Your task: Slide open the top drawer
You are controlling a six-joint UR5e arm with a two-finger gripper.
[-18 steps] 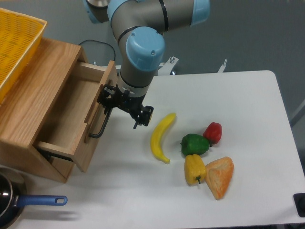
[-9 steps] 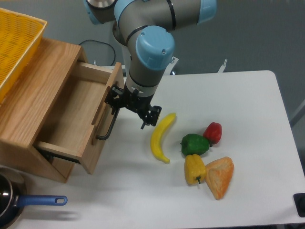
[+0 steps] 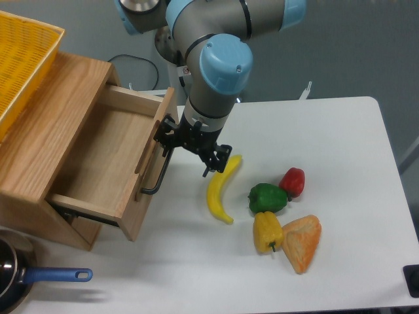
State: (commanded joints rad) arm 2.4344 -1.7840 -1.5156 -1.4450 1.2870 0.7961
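The top drawer is light oak and stands pulled well out of the wooden cabinet, its inside empty. Its front panel carries a long black bar handle. My gripper hangs just right of the front panel, at the upper end of the handle. Its jaws stand apart. The left finger sits against the handle by the panel, and the right finger points down near the banana. Nothing is held between the fingers.
A banana, a green pepper, a red pepper, a yellow pepper and an orange wedge lie right of the gripper. A yellow mesh basket sits on the cabinet. A blue-handled pan is at front left.
The gripper has moved right, and the drawer has slid further out of the cabinet with it. The fruit and vegetables have not moved.
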